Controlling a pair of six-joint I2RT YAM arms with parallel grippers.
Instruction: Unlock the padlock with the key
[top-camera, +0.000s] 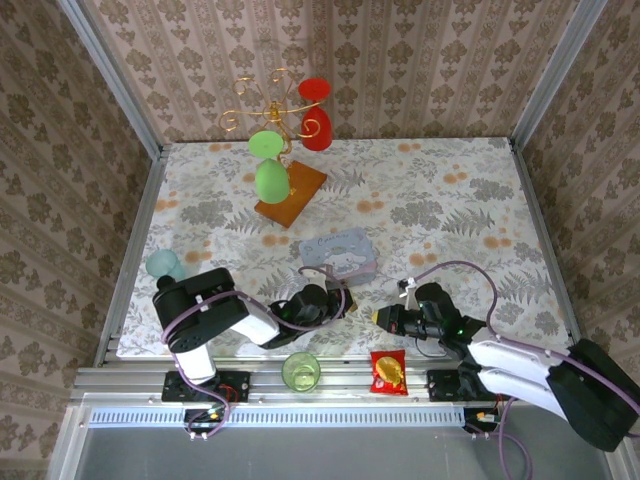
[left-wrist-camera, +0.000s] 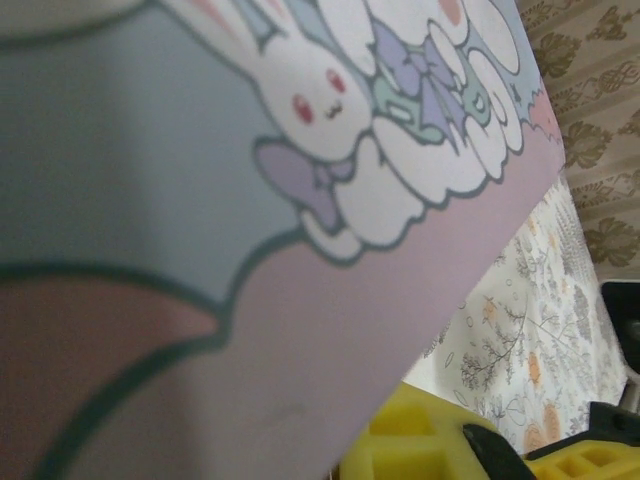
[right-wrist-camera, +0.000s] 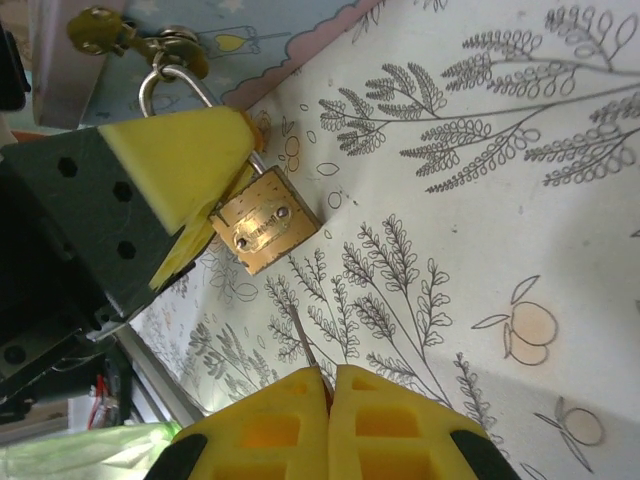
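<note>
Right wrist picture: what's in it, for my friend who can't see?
A small brass padlock is pinched by the yellow-padded left pincer, over a flowery tablecloth. At the bottom, the right pincer grips a thin key pointing up toward the lock. A blue cartoon tin peeks in on top.

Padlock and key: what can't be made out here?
Padlock keyhole: turned from the right wrist camera; left gripper pad covers its shackle base.
Key head: buried between right gripper pads.
Left wrist view: blurred cartoon tin blocks both.
Top view: both too small.
</note>
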